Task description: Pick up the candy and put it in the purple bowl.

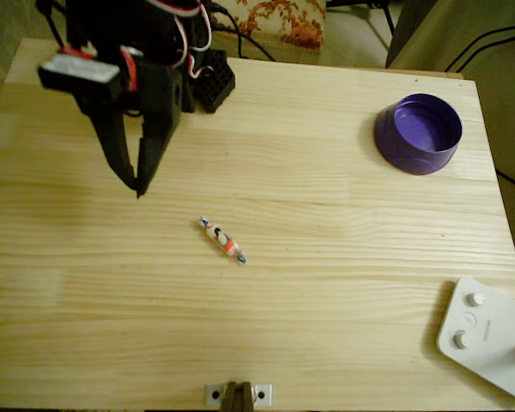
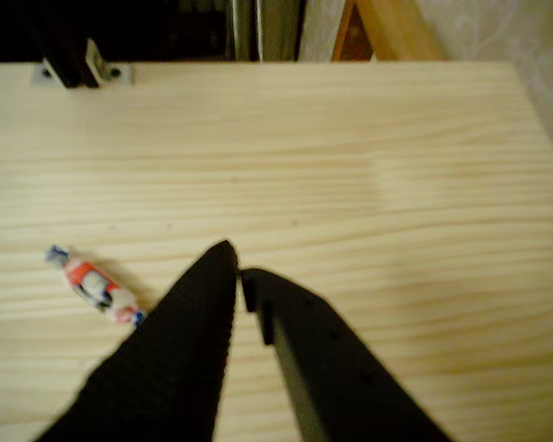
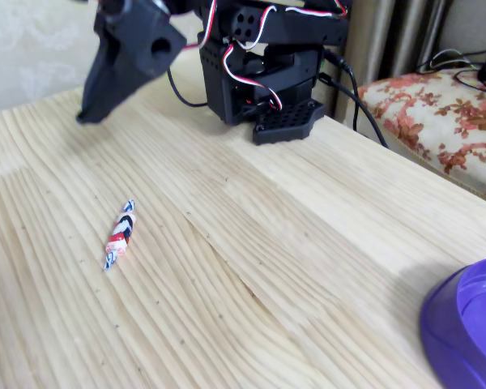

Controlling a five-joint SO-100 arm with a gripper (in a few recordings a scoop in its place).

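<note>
The candy (image 1: 222,239), a small white and orange-red wrapped sweet with twisted ends, lies flat near the middle of the wooden table; it also appears as the candy (image 2: 96,284) at lower left in the wrist view and the candy (image 3: 120,234) in the fixed view. The purple bowl (image 1: 419,133) stands at the table's far right, and its rim (image 3: 463,322) shows at the fixed view's lower right corner. My black gripper (image 1: 138,189) hangs above the table up and left of the candy, apart from it. Its fingertips (image 2: 238,267) nearly touch, with nothing between them.
The arm's black base (image 1: 208,79) sits at the table's top edge. A white device with knobs (image 1: 487,333) lies at the lower right corner. A small metal bracket (image 1: 237,395) sits at the table's near edge. Cables and a flowered cushion (image 3: 445,113) lie beyond the table.
</note>
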